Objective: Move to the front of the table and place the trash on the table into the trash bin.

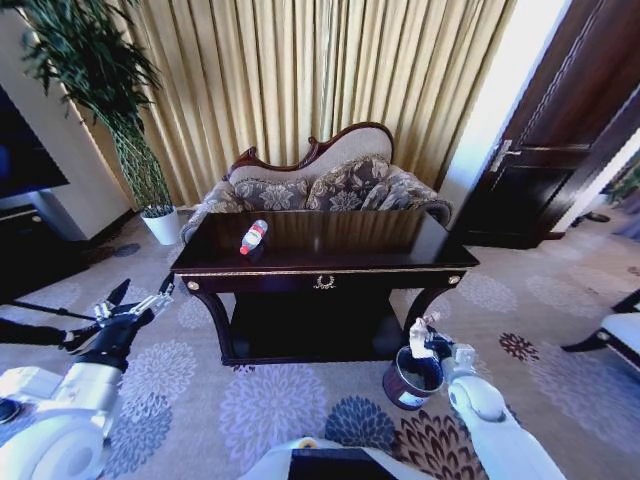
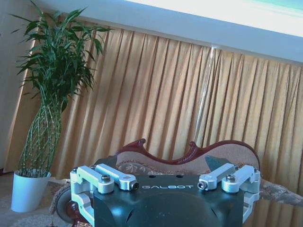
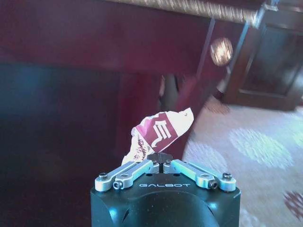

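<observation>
The dark glossy table (image 1: 350, 235) stands straight ahead, and a clear plastic bottle (image 1: 253, 237) with a red label and red cap lies on its left part. The small dark trash bin (image 1: 410, 380) sits on the carpet by the table's front right leg. Just above the bin, my right gripper (image 1: 427, 338) is shut on a crumpled white and maroon wrapper (image 3: 161, 135); in the right wrist view the gripper (image 3: 162, 160) is close to the underside of the table (image 3: 94, 42). My left gripper (image 1: 120, 305) hangs low to the left of the table, open and holding nothing (image 2: 166, 184).
A patterned sofa (image 1: 330, 185) stands behind the table against gold curtains. A plant in a white pot (image 1: 160, 225) is at the back left, a dark door (image 1: 560, 150) at the back right. A chair (image 1: 620, 335) is at the right edge, with open carpet around it.
</observation>
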Motion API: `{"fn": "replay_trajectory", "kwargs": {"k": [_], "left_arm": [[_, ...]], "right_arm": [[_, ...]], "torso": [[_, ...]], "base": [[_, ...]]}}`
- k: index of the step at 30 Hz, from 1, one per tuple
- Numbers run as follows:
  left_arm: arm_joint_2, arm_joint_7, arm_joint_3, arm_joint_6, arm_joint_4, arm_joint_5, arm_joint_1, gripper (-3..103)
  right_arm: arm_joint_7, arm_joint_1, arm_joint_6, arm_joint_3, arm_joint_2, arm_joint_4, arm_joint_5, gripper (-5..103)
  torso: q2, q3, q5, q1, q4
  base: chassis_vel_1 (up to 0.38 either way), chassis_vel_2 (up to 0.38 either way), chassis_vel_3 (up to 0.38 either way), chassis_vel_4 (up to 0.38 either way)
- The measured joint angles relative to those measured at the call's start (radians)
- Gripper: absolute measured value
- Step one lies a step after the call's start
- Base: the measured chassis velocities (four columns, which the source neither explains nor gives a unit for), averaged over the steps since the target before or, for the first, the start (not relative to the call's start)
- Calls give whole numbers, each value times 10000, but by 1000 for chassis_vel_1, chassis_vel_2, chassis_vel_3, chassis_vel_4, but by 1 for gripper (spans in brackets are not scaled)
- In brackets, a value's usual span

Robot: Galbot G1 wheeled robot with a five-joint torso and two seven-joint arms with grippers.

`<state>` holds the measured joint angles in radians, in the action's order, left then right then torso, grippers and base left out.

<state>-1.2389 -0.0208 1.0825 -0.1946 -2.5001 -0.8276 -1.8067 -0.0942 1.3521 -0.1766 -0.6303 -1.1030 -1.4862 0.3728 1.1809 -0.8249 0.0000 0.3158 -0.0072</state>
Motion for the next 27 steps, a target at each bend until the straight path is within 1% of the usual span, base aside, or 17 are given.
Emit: {"fn": "replay_trajectory", "kwargs": {"k": [3,5,6,8,13,15,17,19,20,24,25,26,27], "left_arm": [[-12,26,-2,42,0,3,-16,100],[-12,29,-2,50,0,3,-19,100],[-4,43,8,77,0,4,-31,100],[11,51,26,100,0,4,-43,100],[23,72,60,122,0,4,-67,100],[23,79,63,125,0,4,-70,100],[25,101,66,135,0,3,-77,100],[40,118,70,145,0,0,-80,100],[40,118,70,145,0,0,-80,100],[70,120,68,174,0,-9,-78,100],[70,120,68,174,0,-9,-78,100],[70,122,63,178,0,-10,-78,100],[71,125,54,181,0,-10,-78,100]], "right_arm": [[1,-719,10,118,-62,1330,-148,0],[0,-809,20,136,-76,1502,-174,0],[1,-1128,86,197,-149,2117,-329,0],[0,-1477,181,241,-272,2779,-544,0],[-2,-1980,380,299,-525,3620,-693,0],[-3,-2019,394,302,-550,3678,-713,0],[-8,-2159,422,303,-676,3912,-967,-2],[-10,-2197,424,296,-727,3985,-1162,8],[-10,-2197,424,296,-727,3985,-1162,8],[-21,-2225,425,248,-737,3981,-1248,30],[-21,-2225,425,248,-737,3981,-1248,30],[-23,-2224,425,244,-730,3962,-1253,36],[-26,-2224,425,240,-720,3932,-1256,36]], "torso": [[0,0,0,0,-1],[0,0,0,0,-1],[0,0,1,0,-1],[0,1,0,-1,-2],[0,0,0,-1,-2],[1,0,0,-1,-1],[1,0,0,-1,-1],[1,1,0,-2,-2],[1,1,0,-2,-2],[2,1,0,-1,-3],[2,1,0,-1,-3],[1,1,0,-1,-3],[1,1,-1,-1,-3]], "base": [[0,0,0,0],[0,0,0,0],[0,0,0,0],[0,0,0,0],[0,0,0,0],[0,0,0,0],[0,0,0,0],[0,0,0,0],[0,0,0,0],[0,0,0,0],[0,0,0,0],[0,0,0,0],[0,0,0,0]]}}
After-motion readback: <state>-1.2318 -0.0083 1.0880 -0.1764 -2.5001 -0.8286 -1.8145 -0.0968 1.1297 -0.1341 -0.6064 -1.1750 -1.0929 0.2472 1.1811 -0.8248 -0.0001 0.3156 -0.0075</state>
